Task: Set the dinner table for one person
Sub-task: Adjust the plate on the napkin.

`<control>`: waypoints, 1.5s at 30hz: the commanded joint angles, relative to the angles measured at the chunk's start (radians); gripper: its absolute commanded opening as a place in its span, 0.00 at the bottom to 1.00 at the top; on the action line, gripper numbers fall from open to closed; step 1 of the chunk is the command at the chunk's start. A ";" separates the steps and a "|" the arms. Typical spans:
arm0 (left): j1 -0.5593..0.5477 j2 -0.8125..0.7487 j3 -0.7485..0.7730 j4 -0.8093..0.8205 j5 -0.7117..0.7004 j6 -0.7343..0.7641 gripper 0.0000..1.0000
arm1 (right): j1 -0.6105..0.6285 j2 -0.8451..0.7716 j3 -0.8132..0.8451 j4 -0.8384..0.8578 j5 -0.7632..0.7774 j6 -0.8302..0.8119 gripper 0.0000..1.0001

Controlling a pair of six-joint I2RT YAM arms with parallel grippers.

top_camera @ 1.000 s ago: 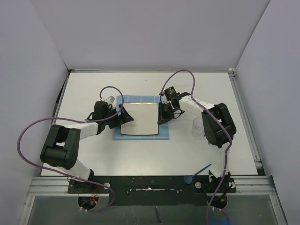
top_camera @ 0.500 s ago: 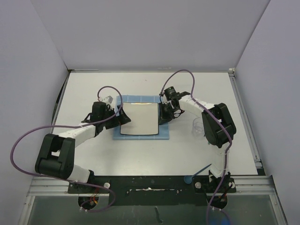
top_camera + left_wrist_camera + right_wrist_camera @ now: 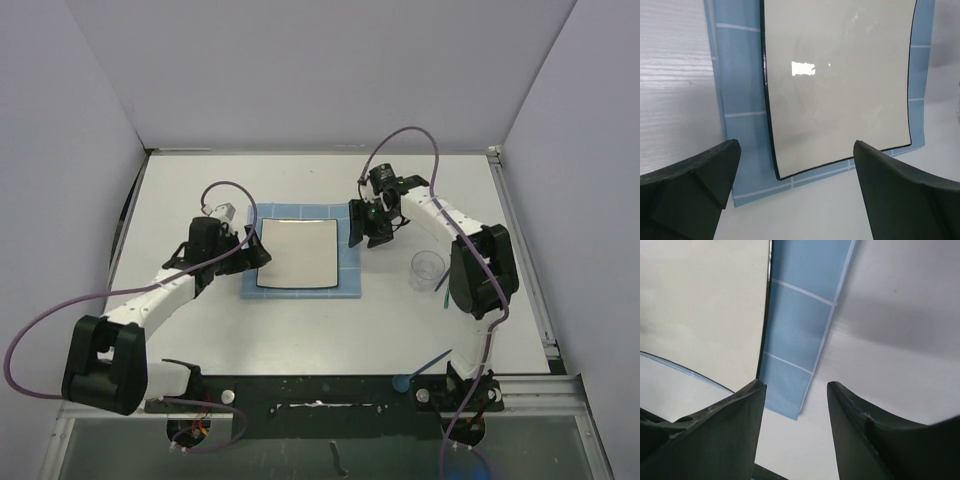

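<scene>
White dinner table (image 3: 300,330) spreads under a plate (image 3: 297,254), which lies on a blue placemat (image 3: 350,280). Left gripper (image 3: 254,254) gapes empty at the plate's left edge; right gripper (image 3: 366,236), fingers parted and empty, hangs just beside the plate's far right corner.

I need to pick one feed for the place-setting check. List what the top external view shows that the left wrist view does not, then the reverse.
Only the top external view: the clear cup standing right of the placemat, and the right claw, open near the placemat's far right corner.
Only the left wrist view: a close-up of the placemat's thin white grid lines, and the left claw spread wide with nothing between its fingers.
Both: the square white plate lying on the blue placemat, on the dinner table.
</scene>
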 commanded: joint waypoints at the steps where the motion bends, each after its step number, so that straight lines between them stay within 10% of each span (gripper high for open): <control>1: -0.016 -0.155 0.116 -0.156 -0.139 0.118 0.97 | -0.022 -0.160 0.174 -0.117 0.090 -0.076 0.54; 14: 0.010 -0.222 0.233 -0.368 -0.264 0.068 0.98 | -0.166 -0.399 0.169 -0.308 0.253 -0.130 0.42; 20: 0.025 -0.238 0.364 -0.461 -0.280 0.078 0.97 | -0.369 -0.539 -0.031 -0.149 -0.015 -0.120 1.00; 28: 0.170 -0.258 0.623 -0.618 -0.158 -0.058 0.97 | -0.398 -0.608 -0.006 -0.036 -0.053 -0.119 0.98; 45: 0.173 -0.363 0.387 -0.550 -0.201 0.022 0.97 | -0.398 -0.586 -0.137 -0.109 0.223 -0.115 0.98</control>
